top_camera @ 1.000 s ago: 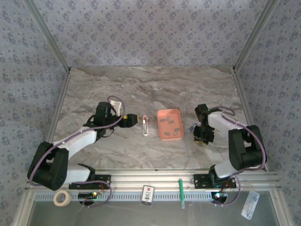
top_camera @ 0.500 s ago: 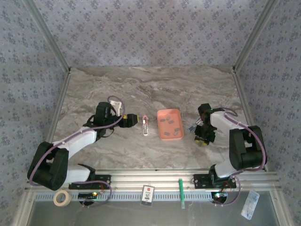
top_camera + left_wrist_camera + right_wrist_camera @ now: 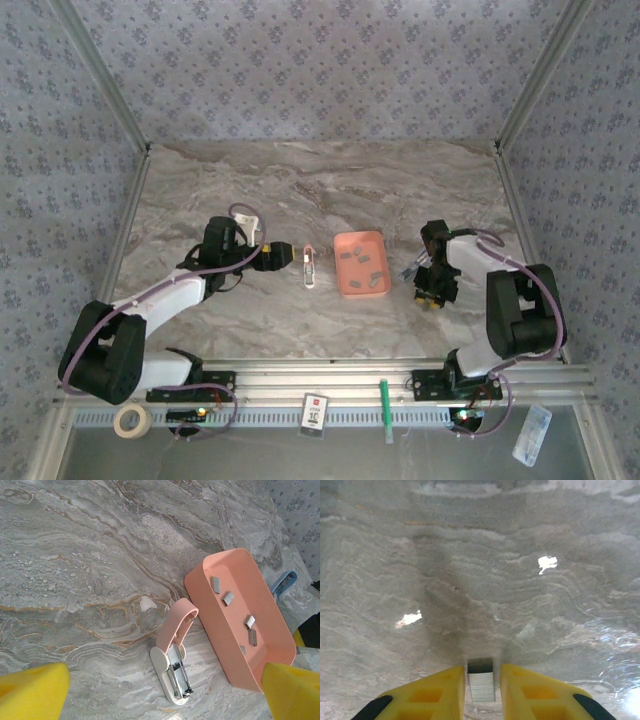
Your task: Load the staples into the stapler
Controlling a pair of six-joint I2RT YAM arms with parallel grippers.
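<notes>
The stapler [image 3: 173,662] lies open on the marble, its salmon-pink lid swung up off a whitish base with a bare metal rail; from above the stapler [image 3: 308,268] sits just left of the tray. Several grey staples [image 3: 228,598] lie in the salmon-pink tray [image 3: 215,615]. My left gripper [image 3: 163,692] hangs open just left of the stapler, one yellow fingertip in each lower corner of its wrist view. My right gripper [image 3: 482,687] is down at the table, right of the tray [image 3: 341,240], and is part open around one staple strip [image 3: 481,686]. From above, that right gripper [image 3: 433,292] points toward the near edge.
A small blue plastic piece [image 3: 409,270] lies between the tray and the right gripper. Beyond the front rail sit a tape roll [image 3: 131,421], a card [image 3: 315,413], a green pen [image 3: 385,408] and a plastic packet [image 3: 532,434]. Patterned walls enclose the table.
The right gripper has not moved, staying low at the table. The left arm, stapler and tray have not moved.
</notes>
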